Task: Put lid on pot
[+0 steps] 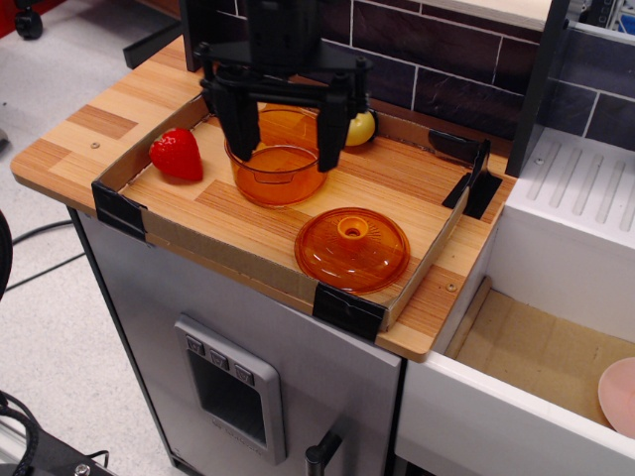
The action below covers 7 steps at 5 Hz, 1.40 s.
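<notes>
The orange lid (352,249) with a ring knob lies flat at the front right of the cardboard-walled wooden tray (243,260). The deep orange pot (277,171) stands upright in the tray's middle, behind and to the left of the lid. My black gripper (286,136) hangs open above the pot, one finger in front of its left rim and the other at its right rim. It holds nothing.
A red strawberry (177,154) lies at the tray's left. A yellow potato (360,127) sits at the back, partly hidden by the gripper. A white sink unit (580,203) with a pink plate (620,395) lies to the right. A dark tile wall (437,59) stands behind.
</notes>
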### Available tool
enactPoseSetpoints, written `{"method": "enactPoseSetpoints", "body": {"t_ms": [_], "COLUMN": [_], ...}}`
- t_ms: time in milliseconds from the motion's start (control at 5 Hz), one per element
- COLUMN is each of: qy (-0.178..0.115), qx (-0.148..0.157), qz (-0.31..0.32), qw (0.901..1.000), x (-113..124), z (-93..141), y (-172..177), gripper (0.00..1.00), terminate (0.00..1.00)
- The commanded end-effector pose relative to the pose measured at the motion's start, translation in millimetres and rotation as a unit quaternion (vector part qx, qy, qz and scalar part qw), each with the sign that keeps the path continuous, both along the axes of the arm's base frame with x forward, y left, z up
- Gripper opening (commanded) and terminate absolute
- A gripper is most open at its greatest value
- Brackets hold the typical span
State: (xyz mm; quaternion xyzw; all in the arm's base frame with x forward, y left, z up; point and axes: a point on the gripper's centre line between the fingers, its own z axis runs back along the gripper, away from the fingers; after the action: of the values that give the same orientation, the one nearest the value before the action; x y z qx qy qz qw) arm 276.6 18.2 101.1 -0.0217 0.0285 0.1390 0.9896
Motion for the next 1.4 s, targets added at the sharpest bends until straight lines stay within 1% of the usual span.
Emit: {"method": "enactPoseSetpoints", "body": {"t_ms": [0,200,400,600,800,1000,1200], "qy": [-0.038,-0.056,-0.059,-0.056,-0.065,-0.066,-0.067], "qx": [-0.02,-0.013,-0.011,0.001,0.01,0.018,0.024], "qz": [0.0,-0.003,0.001,0.002,0.016,0.026,0.025], "qw": [0.9991,0.9983,0.9982,0.9984,0.9977,0.9973,0.9971], "x": [32,24,19,20,27,34,35], "z": [-12,-32,-46,-60,-65,-72,-74], "y": [-22,-35,-39,-40,-35,-31,-30], "gripper": [1.0,1.0,1.0,1.0,1.0,1.0,1.0], "terminate": [0.0,0.0,0.0,0.0,0.0,0.0,0.0]}}
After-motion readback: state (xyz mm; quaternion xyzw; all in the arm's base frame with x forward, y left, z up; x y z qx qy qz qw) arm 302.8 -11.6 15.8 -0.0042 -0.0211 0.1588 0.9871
